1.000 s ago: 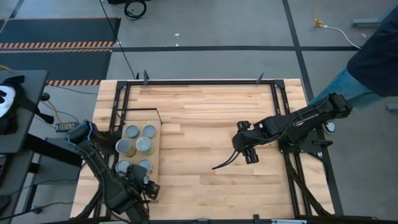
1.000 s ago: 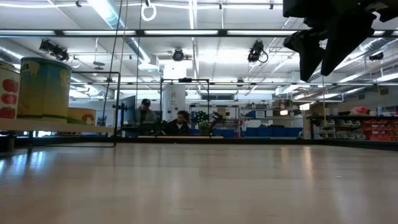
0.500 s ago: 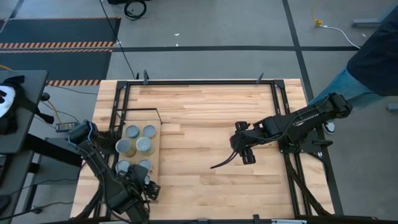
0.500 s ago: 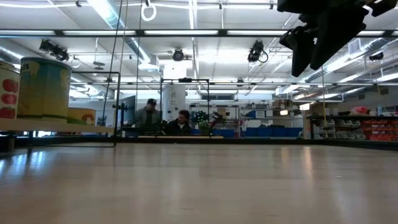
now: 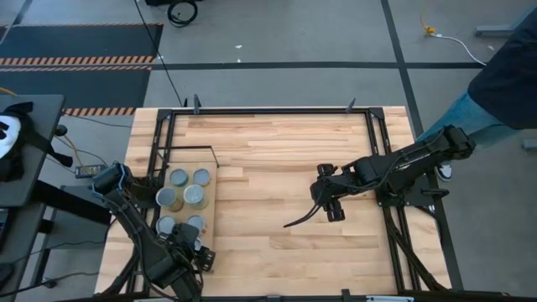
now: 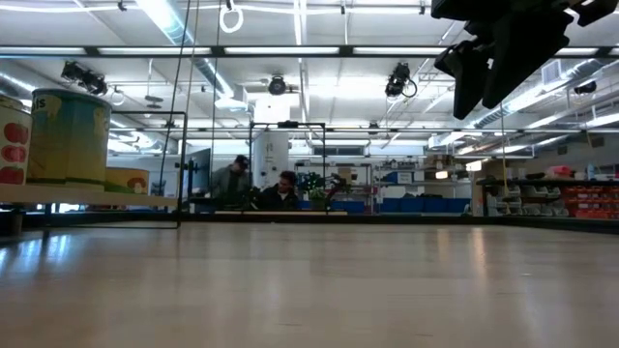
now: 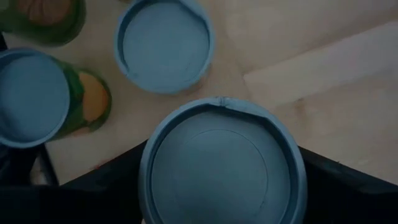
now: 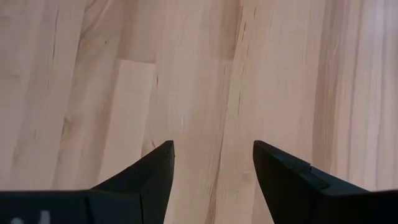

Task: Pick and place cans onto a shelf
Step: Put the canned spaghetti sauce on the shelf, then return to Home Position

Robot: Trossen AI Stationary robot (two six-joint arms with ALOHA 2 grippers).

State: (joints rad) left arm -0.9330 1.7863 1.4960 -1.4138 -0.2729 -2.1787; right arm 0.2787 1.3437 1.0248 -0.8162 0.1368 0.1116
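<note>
Several cans [image 5: 186, 197] with pale-blue tops stand upright on the light-wood shelf [image 5: 211, 205] at the table's left. In the low view they show far left [image 6: 68, 135], with green-yellow sides. My left gripper [image 5: 193, 252] is at the shelf's near end, open around one more can [image 7: 221, 165], which the gripper hides in the high view. My right gripper [image 5: 329, 203] hangs open and empty above bare table at the middle right. It also shows in the right wrist view [image 8: 213, 146] and the low view [image 6: 498, 58]. My left gripper has the can between its two fingers, one on each side of the can's round wall just below the rim [image 7: 144, 168]. The fingers come from above, pointing down. The can is upright, its top facing the camera. I cannot tell whether its base is on the shelf.
Three other cans [image 7: 165, 43] stand close beyond the one between my left gripper's open fingers. A black metal frame [image 5: 268, 110] runs around the tabletop. A person's leg and dark sleeve [image 5: 495, 84] show past the table's far right corner. Bare wood lies between the shelf and my right gripper.
My right gripper has gone a little up and toward the table's left edge, staying open, and has then held still.
</note>
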